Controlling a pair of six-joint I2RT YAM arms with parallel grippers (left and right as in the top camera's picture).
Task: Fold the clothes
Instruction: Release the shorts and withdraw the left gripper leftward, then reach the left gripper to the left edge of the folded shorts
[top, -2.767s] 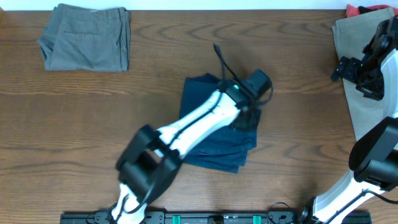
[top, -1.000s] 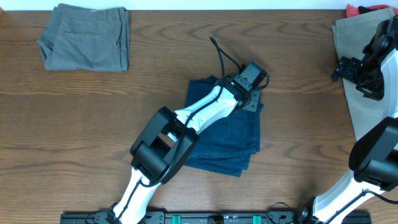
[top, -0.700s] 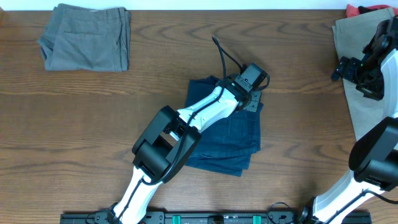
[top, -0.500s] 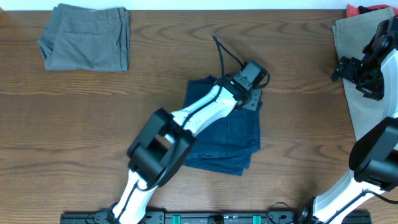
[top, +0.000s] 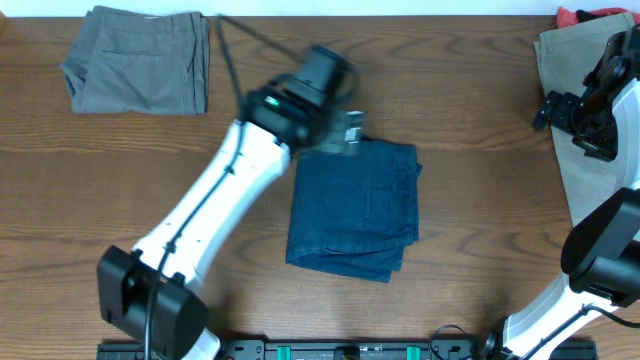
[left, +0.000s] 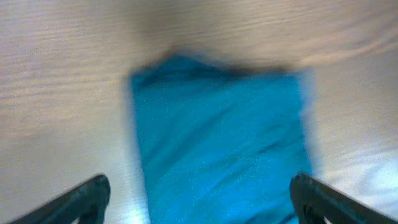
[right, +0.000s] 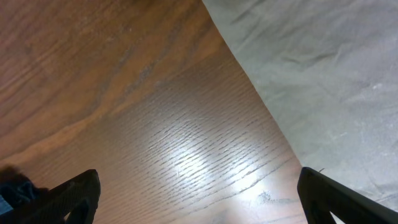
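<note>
The left gripper has swung off the navy shorts to their far-left corner, jaws spread and empty. The shorts lie folded mid-table, long axis far-to-near, nearer the left arm. The right gripper is spread too.

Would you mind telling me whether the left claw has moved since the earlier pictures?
Yes. The left claw has swung left and up the picture, from the top right corner of the navy shorts toward the folded olive-grey shorts, which stayed put.
</note>
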